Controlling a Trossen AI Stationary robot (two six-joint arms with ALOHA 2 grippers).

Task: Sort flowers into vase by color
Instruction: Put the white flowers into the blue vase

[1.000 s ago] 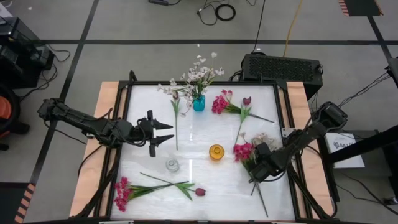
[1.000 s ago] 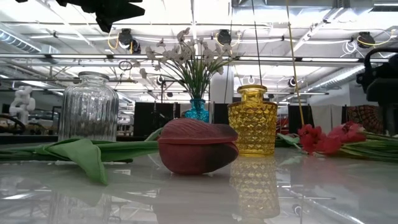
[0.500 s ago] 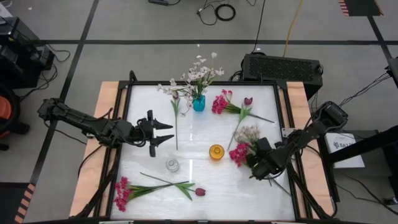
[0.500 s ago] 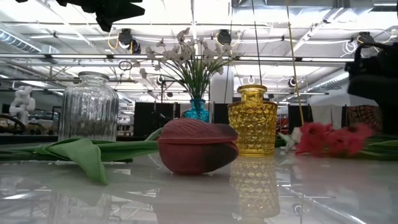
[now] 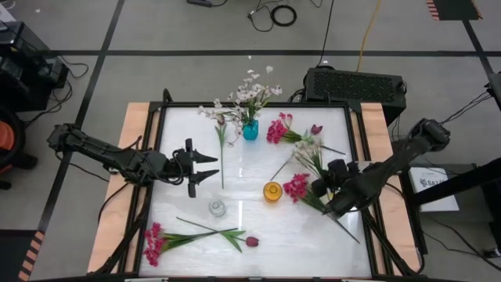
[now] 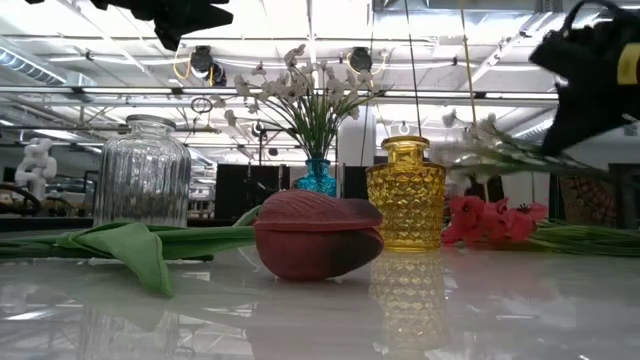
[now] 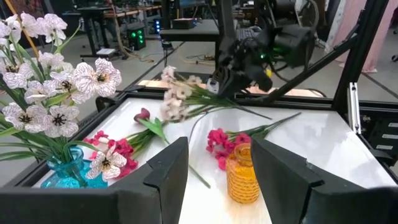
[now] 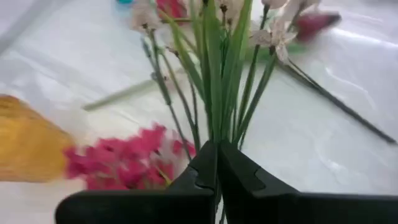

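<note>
Above the desk's (image 5: 235,188) right half, a white-pink spray (image 5: 309,150) of small pale blossoms on thin green stems hangs lifted off the surface. The right hand (image 5: 338,174) is clamped tight on its stems, fingers (image 8: 239,174) pressed together around them. Its blossoms point toward the far side and the blue vase (image 5: 250,130), stems trailing back to the hand, long axis slanted. A magenta cluster (image 5: 297,187) lies below, beside the yellow vase (image 5: 272,191). The left hand (image 5: 205,167) hovers half open at the left, holding nothing.
</note>
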